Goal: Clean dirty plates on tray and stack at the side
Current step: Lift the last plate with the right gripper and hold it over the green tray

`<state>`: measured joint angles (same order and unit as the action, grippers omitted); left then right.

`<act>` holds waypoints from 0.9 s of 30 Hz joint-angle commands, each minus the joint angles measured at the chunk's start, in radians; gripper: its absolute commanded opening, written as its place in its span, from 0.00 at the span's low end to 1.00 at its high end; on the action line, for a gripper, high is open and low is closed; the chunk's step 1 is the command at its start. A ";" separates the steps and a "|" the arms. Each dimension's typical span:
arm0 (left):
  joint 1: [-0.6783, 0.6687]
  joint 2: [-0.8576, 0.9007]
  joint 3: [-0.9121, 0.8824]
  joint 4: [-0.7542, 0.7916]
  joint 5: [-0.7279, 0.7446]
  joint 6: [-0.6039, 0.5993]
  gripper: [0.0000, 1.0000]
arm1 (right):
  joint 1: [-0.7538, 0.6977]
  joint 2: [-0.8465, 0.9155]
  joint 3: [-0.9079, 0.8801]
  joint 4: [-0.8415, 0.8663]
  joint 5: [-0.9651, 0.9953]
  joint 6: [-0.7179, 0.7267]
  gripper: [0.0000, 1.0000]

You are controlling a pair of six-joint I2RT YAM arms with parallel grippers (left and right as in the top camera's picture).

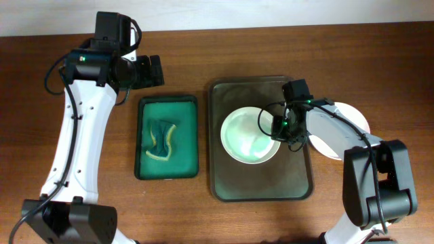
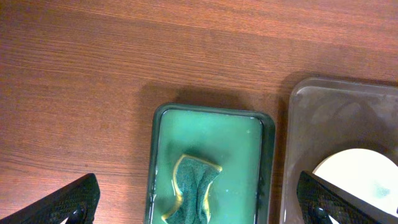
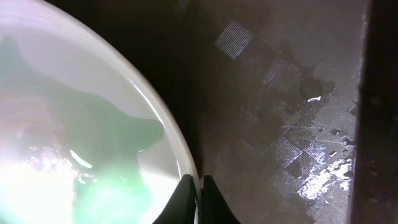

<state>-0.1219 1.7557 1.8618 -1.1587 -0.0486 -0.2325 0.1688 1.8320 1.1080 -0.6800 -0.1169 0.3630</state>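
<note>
A white plate (image 1: 249, 135) with greenish wet film lies on the dark tray (image 1: 261, 186). My right gripper (image 1: 280, 127) is shut on the plate's right rim; in the right wrist view the fingers (image 3: 199, 193) pinch the rim of the plate (image 3: 74, 112). A second white plate (image 1: 352, 122) lies on the table right of the tray, mostly hidden by the right arm. A green and yellow sponge (image 1: 161, 140) lies in the green basin (image 1: 190, 135). My left gripper (image 2: 199, 202) is open and empty above the sponge (image 2: 194, 190), far up.
The green basin (image 2: 267, 155) stands left of the tray (image 2: 311, 118) with a narrow strip of wooden table (image 1: 203, 203) between them. The tray's surface (image 3: 292, 112) is wet.
</note>
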 commanded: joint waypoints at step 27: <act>0.002 -0.010 0.011 0.000 0.007 -0.005 0.99 | 0.564 -0.220 0.139 0.069 0.376 0.204 0.04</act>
<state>-0.1219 1.7557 1.8618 -1.1591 -0.0486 -0.2321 0.6537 1.6352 1.2270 -0.6407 0.0715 0.5499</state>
